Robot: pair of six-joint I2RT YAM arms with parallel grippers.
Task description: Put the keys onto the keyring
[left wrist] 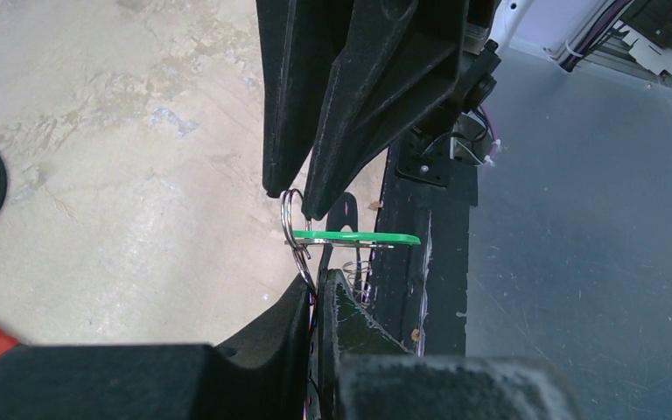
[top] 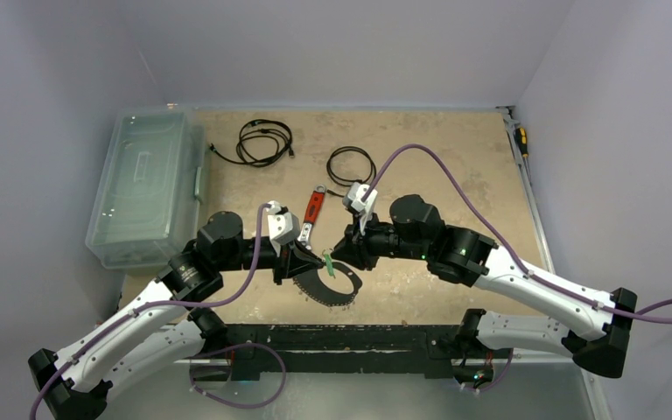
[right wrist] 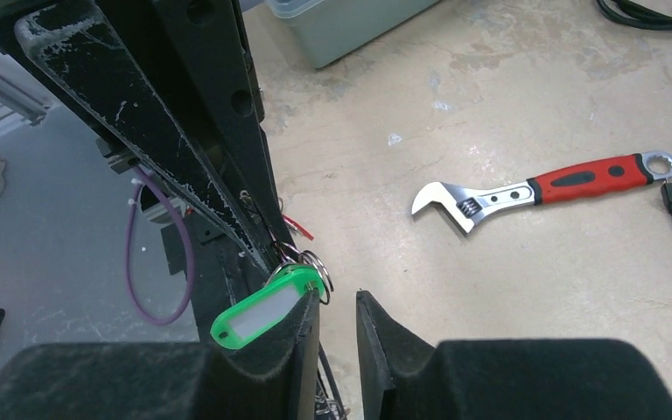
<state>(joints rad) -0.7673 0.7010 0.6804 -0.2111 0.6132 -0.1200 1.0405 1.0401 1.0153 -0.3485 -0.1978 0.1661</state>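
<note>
My left gripper (top: 308, 262) is shut on a thin wire of the keyring (top: 347, 293), a dark oval loop hanging below both grippers near the table's front edge. In the left wrist view its fingertips (left wrist: 319, 278) pinch the wire. The green key tag (left wrist: 354, 237) shows edge-on just above them, on a small silver split ring (left wrist: 290, 219). My right gripper (top: 343, 254) faces the left one and is open. In the right wrist view (right wrist: 339, 296) the green tag (right wrist: 262, 315) rests against the outside of its left finger. A small red piece (right wrist: 296, 227) shows behind the left gripper's fingers.
The red-handled wrench (top: 311, 213) lies just behind the grippers and also shows in the right wrist view (right wrist: 542, 188). Two black coiled cables (top: 264, 142) (top: 350, 164) lie farther back. A clear plastic box (top: 144, 188) stands at the left. A black rail (top: 341, 337) runs along the front edge.
</note>
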